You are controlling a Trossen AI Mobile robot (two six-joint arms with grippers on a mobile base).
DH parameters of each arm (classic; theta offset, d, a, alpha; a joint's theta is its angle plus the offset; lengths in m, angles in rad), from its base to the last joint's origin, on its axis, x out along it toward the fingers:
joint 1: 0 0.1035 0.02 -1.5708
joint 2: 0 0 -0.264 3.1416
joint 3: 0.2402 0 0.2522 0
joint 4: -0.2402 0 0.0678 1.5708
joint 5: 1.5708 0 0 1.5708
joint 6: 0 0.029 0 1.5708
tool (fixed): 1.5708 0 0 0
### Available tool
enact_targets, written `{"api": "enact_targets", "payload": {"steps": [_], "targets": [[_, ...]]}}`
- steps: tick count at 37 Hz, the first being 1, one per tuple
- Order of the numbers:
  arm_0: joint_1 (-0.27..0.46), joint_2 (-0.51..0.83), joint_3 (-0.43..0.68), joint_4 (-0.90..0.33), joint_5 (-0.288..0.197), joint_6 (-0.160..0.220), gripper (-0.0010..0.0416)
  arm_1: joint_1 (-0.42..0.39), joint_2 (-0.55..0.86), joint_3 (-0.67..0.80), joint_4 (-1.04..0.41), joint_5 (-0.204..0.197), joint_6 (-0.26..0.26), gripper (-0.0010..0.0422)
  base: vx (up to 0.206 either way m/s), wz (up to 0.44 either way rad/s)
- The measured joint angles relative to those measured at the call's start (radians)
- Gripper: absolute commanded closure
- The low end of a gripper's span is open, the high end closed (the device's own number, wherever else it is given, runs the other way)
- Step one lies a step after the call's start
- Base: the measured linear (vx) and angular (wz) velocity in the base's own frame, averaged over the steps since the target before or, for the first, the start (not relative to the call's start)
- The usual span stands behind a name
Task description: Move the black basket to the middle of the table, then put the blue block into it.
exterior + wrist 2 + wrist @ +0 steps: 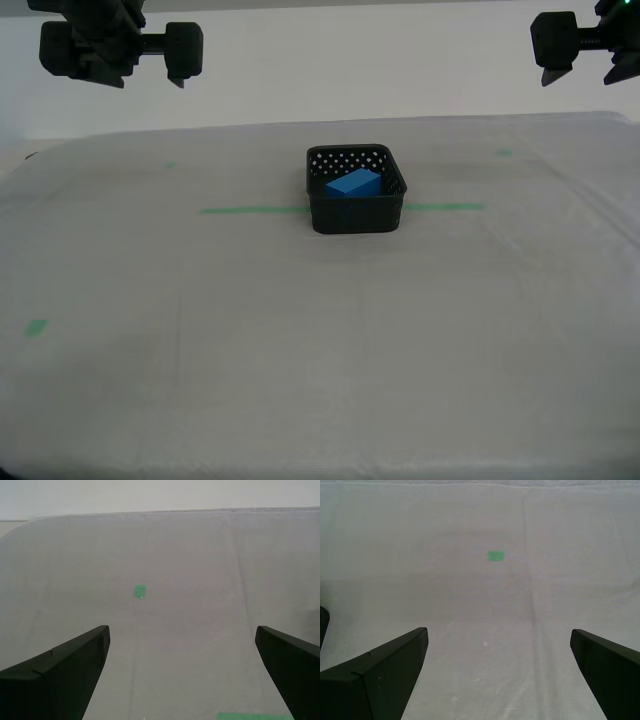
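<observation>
Counter [200,380]: whitish sheeting, green tape line [250,210] crossing mid-surface; pale wall behind. Basket [355,212] sits mid-counter on the line, block [353,184] inside. All views show jaws: first end effector [497,675] and second end effector [182,672] both wide, empty, over bare sheeting.

I see a large flat table [300,380] covered in whitish-grey translucent sheeting, its far edge rounded at the corners. A thin green tape line [250,210] runs across its middle, with small green tape marks [36,327] scattered well apart from it. Sitting directly on the sheeting, over that line, is a small squarish black plastic basket [356,216] with perforated walls.
</observation>
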Motion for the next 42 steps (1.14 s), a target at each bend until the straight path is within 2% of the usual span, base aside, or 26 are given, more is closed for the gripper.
{"api": "enact_targets", "payload": {"steps": [42], "targets": [[0.0, 0.0, 0.0, 0.0, 0.0, 0.0, 0.0007, 0.0, 0.0, 0.0, 0.0, 0.0, 0.0, 0.0012, 0.0, 0.0]]}}
